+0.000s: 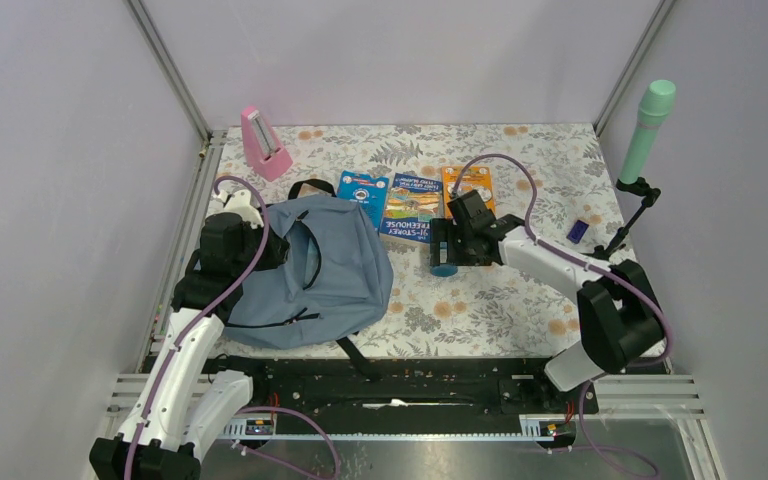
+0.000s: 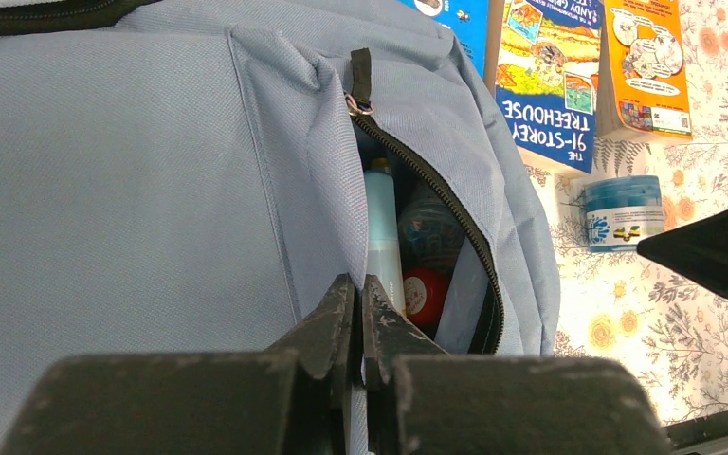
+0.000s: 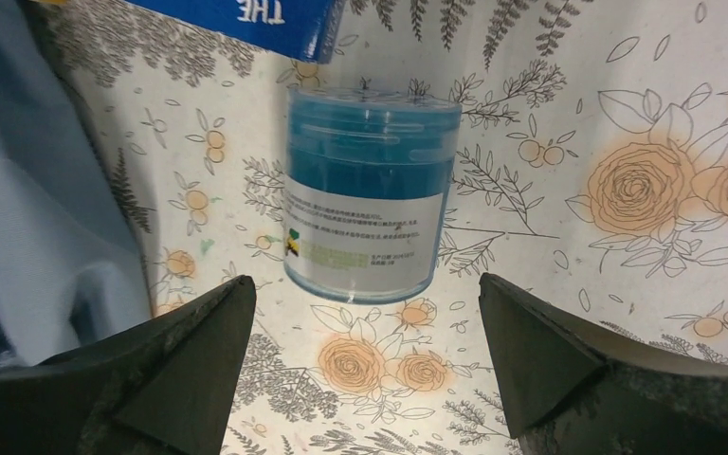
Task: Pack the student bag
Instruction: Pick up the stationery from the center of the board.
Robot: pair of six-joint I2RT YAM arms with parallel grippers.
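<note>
The grey-blue student bag (image 1: 310, 270) lies on the left of the floral table, its zipped pocket gaping. My left gripper (image 2: 360, 284) is shut on the fabric edge of that opening (image 2: 322, 218) and holds it apart. Inside show a pale blue bottle (image 2: 382, 227) and a red-capped item (image 2: 424, 294). A blue jar with a white label (image 3: 365, 190) lies on its side on the table right of the bag (image 3: 28, 190). My right gripper (image 3: 365, 294) hovers open just short of the jar (image 1: 444, 268), touching nothing.
Three books (image 1: 412, 207) lie in a row behind the jar. A pink metronome (image 1: 263, 143) stands at the back left. A green cylinder on a black stand (image 1: 648, 118) and a small dark blue object (image 1: 578, 231) are at the right.
</note>
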